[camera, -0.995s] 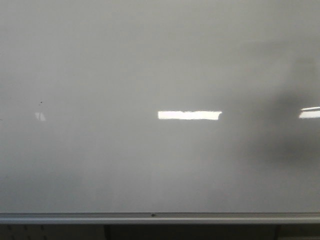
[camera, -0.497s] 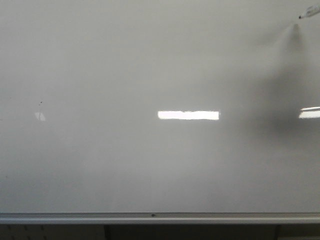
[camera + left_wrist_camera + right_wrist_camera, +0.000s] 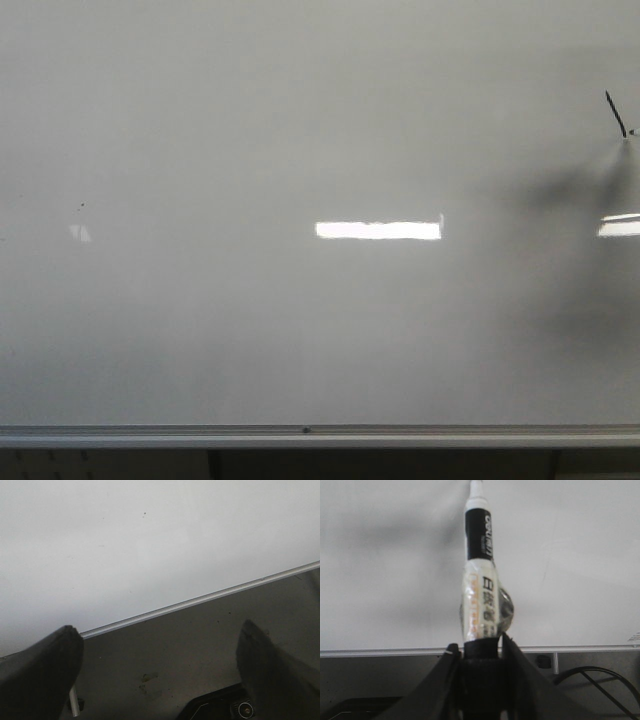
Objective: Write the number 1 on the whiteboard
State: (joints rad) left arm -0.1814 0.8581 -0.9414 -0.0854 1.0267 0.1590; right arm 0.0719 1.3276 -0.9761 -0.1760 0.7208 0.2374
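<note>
The whiteboard (image 3: 250, 120) fills the front view, glossy pale grey. The number 1 (image 3: 615, 114) is a short slanted black stroke near its right edge. A marker's pale tip (image 3: 630, 133) just shows at the stroke's lower end, and the arm itself is out of that view. My right gripper (image 3: 480, 647) is shut on the marker (image 3: 480, 575), a white and black pen pointing at the whiteboard (image 3: 380, 580). My left gripper (image 3: 159, 627) is open and empty, low beside the whiteboard (image 3: 125, 545) and its rail (image 3: 200, 600).
A silver rail (image 3: 300, 435) runs along the board's lower edge. Bright light reflections (image 3: 378, 230) and a tiny dark speck (image 3: 82, 205) lie on the board. A dark surface (image 3: 200, 645) and a black device (image 3: 220, 707) lie below the left gripper. A black cable (image 3: 590, 677) lies below the rail.
The marker tip came into view at the upper right, then moved down the board, leaving the slanted black stroke. The arm's shadow shifted on the right. The left arm has stayed where it was.
</note>
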